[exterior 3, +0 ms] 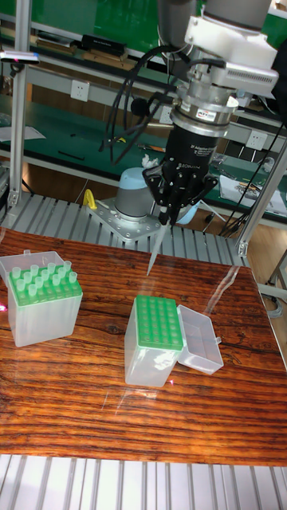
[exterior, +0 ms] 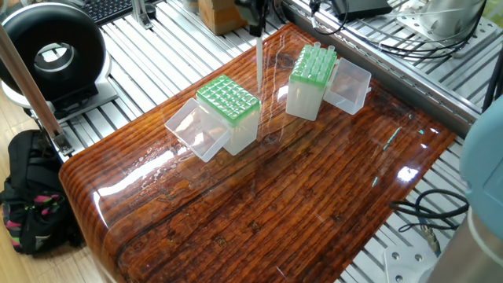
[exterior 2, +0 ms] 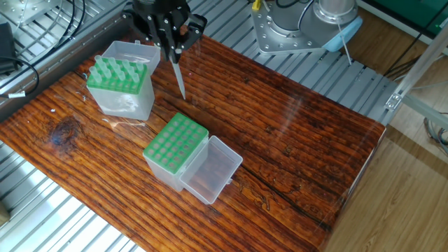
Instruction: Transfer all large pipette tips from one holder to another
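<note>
A: Pipette tip (exterior: 258,63), one fixed view?
B: One, held upright in the gripper (exterior: 256,33), above the worktop (exterior: 314,196) between the empty green-topped box (exterior: 228,106) and the filled box (exterior: 310,79).

A: Other fixed view?
B: Fingers (exterior 2: 170,42) clenched on the tip's (exterior 2: 178,77) upper end; point clear of the worktop (exterior 2: 294,147). Filled box (exterior 2: 120,85) alongside, empty box (exterior 2: 175,150) nearer the camera.

A: Tall fixed view?
B: Tip (exterior 3: 155,251) hangs slightly tilted from the gripper (exterior 3: 165,219), above and behind the empty box (exterior 3: 155,339).
</note>
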Robot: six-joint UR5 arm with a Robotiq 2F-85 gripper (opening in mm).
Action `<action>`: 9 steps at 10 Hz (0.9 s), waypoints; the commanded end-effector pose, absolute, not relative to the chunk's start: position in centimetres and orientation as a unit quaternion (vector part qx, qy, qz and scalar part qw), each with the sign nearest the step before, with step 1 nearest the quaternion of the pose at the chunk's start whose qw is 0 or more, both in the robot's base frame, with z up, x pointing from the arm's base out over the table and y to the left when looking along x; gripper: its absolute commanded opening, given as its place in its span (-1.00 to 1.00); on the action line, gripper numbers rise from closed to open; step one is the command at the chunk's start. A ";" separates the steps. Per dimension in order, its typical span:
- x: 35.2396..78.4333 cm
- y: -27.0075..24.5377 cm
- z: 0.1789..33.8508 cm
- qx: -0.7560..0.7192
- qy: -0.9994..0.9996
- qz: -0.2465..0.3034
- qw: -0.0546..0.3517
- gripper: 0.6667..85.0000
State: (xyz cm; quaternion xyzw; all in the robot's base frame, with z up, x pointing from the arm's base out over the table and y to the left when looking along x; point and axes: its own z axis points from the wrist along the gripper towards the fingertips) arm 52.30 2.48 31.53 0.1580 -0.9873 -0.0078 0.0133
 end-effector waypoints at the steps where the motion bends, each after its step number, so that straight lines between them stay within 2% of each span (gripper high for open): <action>1: 52.4 2.3 31.7 0.118 -0.993 -0.006 0.010 -0.99; 2: 52.6 1.2 32.2 0.127 -0.992 -0.011 0.013 -0.99; 4: 53.7 -4.4 32.8 0.167 -0.986 -0.011 0.012 -0.99; 8: 55.5 -11.6 31.2 0.244 -0.969 0.021 -0.027 -0.99; 9: 54.9 -12.1 30.4 0.246 -0.969 0.009 -0.024 -0.99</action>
